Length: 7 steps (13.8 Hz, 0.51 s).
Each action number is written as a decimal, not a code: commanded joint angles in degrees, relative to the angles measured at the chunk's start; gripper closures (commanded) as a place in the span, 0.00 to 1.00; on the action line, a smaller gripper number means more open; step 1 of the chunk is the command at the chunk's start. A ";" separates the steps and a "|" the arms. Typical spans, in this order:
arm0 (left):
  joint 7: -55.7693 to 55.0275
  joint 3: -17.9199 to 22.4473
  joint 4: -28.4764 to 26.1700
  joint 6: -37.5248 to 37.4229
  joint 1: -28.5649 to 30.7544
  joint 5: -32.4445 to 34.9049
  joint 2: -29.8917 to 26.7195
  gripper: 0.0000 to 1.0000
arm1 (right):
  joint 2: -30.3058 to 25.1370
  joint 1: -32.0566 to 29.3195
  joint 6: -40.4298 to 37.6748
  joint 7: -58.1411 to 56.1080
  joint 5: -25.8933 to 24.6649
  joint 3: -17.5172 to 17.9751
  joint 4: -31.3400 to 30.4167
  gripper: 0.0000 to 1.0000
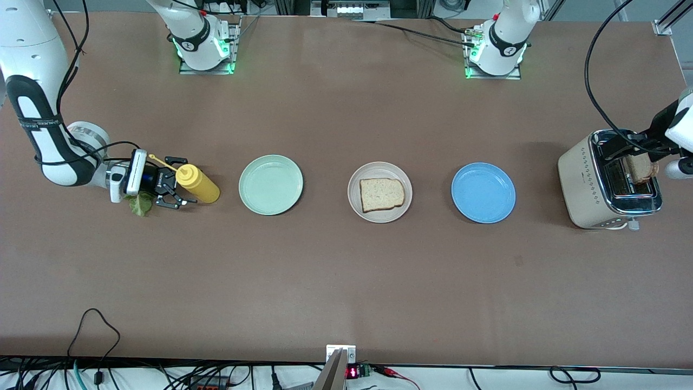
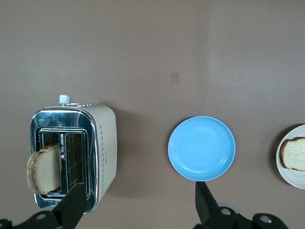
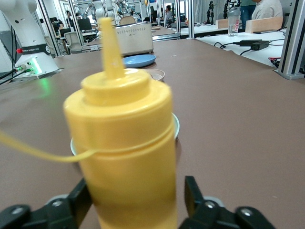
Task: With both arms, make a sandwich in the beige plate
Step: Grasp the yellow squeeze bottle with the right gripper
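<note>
The beige plate (image 1: pixel 358 206) sits mid-table with one slice of toasted bread (image 1: pixel 381 194) flat on it; both also show in the left wrist view, plate (image 2: pixel 286 177) and bread (image 2: pixel 295 153). A second slice (image 1: pixel 641 169) stands in the toaster (image 1: pixel 590 184), also seen in the left wrist view (image 2: pixel 45 169). My left gripper (image 1: pixel 648 153) is open and empty above the toaster (image 2: pixel 102 143). A green lettuce leaf (image 1: pixel 139 205) lies on the table under my right wrist. My right gripper (image 1: pixel 184 183) is open, its fingers (image 3: pixel 193 195) either side of a yellow squeeze bottle (image 3: pixel 124 143).
A mint green plate (image 1: pixel 270 184) lies between the yellow bottle (image 1: pixel 197 184) and the beige plate. A blue plate (image 1: pixel 483 192) lies between the beige plate and the toaster, and shows in the left wrist view (image 2: pixel 201 148).
</note>
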 commanded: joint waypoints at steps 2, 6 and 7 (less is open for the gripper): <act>0.38 -0.08 -0.18 -0.51 0.80 -0.16 -0.17 0.00 | 0.62 0.21 0.21 0.21 0.92 0.16 0.73 0.94; 0.73 -0.34 0.08 -2.18 0.45 -0.08 -0.17 0.00 | -0.77 0.64 0.29 4.49 1.01 0.16 0.73 1.00; 0.73 -0.34 0.17 -2.18 0.45 -0.08 -0.17 0.00 | -2.61 1.69 0.82 7.04 0.74 0.16 0.73 1.00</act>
